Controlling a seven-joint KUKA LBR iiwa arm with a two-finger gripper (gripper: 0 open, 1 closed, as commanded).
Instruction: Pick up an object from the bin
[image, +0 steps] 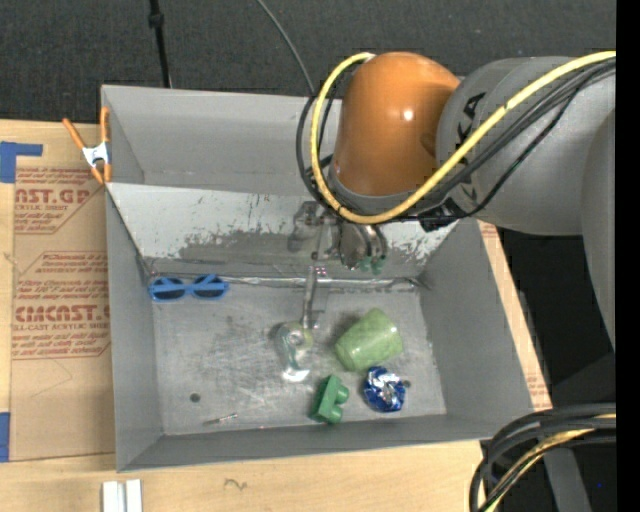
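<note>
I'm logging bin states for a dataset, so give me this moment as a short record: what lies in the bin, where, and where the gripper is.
container: grey metal bin
gripper: low over the middle of the floor
nearest thing: pale green rounded lump, just right of the gripper
front things: dark green block; blue-and-white crumpled thing to its right
far thing: blue piece, at the left by the back wall
held thing: cannot tell
</note>
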